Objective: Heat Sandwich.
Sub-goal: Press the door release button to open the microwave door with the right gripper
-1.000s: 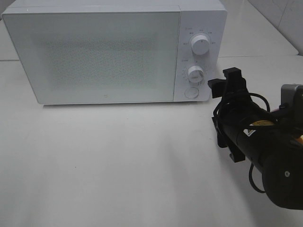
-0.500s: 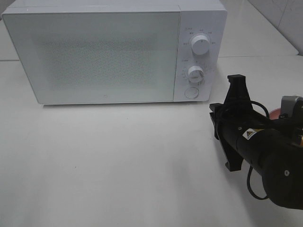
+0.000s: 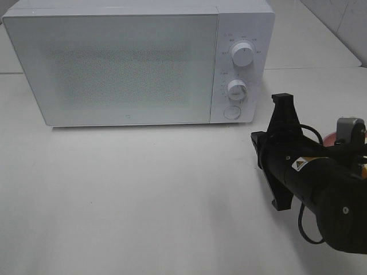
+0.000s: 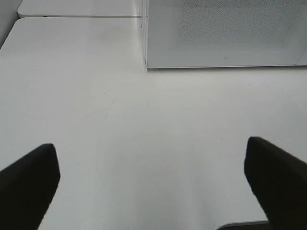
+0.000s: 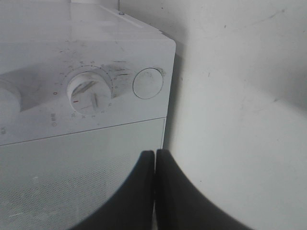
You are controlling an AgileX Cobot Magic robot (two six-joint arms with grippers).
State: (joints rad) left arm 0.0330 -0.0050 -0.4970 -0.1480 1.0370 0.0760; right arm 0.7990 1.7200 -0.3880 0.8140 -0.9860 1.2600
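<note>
My black left gripper (image 4: pixel 149 146) hangs wide open, well off. My black right gripper (image 5: pixel 155 152) is pinched shut on nothing and is nearer: the round door button (image 5: pixel 147 83) of the white microwave (image 3: pixel 114 63) lies ahead of its tips. I see no sandwich; only a pink plate rim (image 3: pixel 329 137) peeks from behind that arm.

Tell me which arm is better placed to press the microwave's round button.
Right. The right gripper, jaws shut, faces the round button on the microwave panel from close by. The left gripper hangs open over the table, facing the microwave's opposite corner.
</note>
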